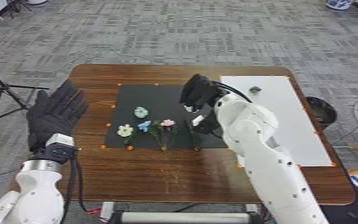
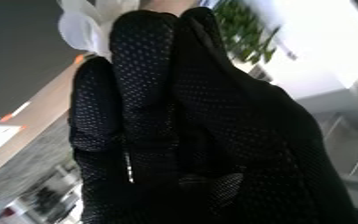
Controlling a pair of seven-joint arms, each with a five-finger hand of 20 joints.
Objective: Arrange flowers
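In the head view, my right hand (image 1: 198, 91) is over the right part of the black mat (image 1: 158, 95), with a small white patch beside it. In the right wrist view, white petals (image 2: 85, 27) and green leaves (image 2: 245, 32) show around my right hand (image 2: 189, 115); whether it holds them I cannot tell. My left hand (image 1: 55, 114) is open beside the table's left edge. A pale blue flower (image 1: 141, 112), a white flower (image 1: 125, 131), a blue flower (image 1: 144, 126) and a pink flower (image 1: 167, 123) lie on the mat.
A white board (image 1: 286, 120) covers the table's right side, with a small grey-green item (image 1: 254, 90) near its far end. My right arm crosses the board. Beyond the right edge stands a black bin (image 1: 320, 111); a tripod (image 1: 5, 90) is at the left.
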